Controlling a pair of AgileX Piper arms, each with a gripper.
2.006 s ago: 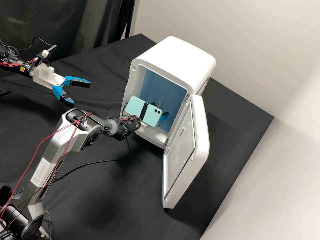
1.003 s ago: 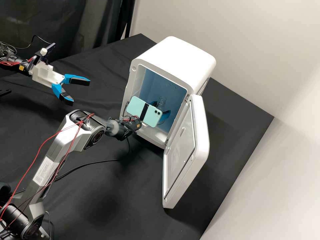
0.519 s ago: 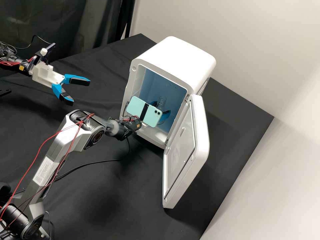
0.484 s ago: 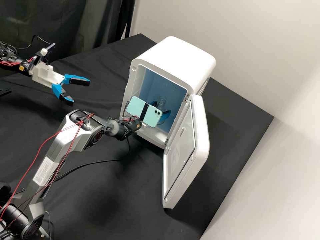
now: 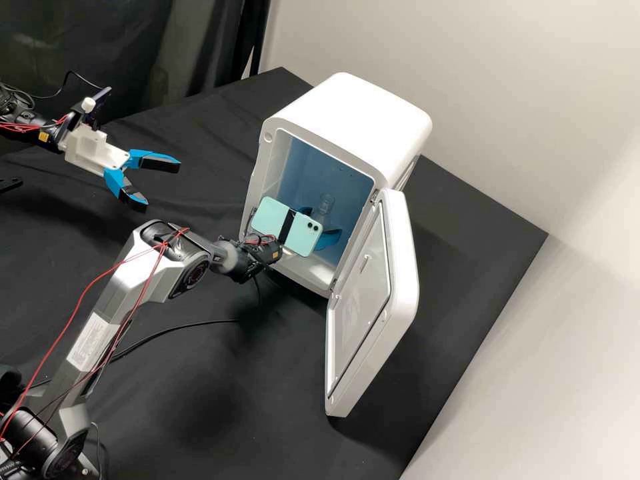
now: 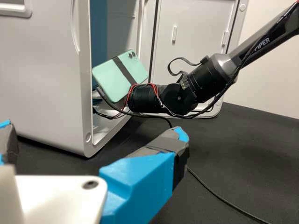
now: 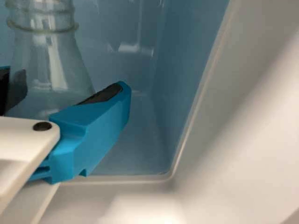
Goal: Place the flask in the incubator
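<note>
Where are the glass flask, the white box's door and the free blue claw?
flask (image 7: 46,65), right wrist view, on its clear glass cone.
incubator door (image 5: 363,287), high view, on its inner panel.
left gripper (image 5: 160,181), high view, midway between its open jaws.

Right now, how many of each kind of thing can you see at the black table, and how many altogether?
Robot arms: 2 (left arm, right arm)
Grippers: 2 (left gripper, right gripper)
Flask: 1
White box with its door open: 1
Phone: 1
Total: 7
</note>
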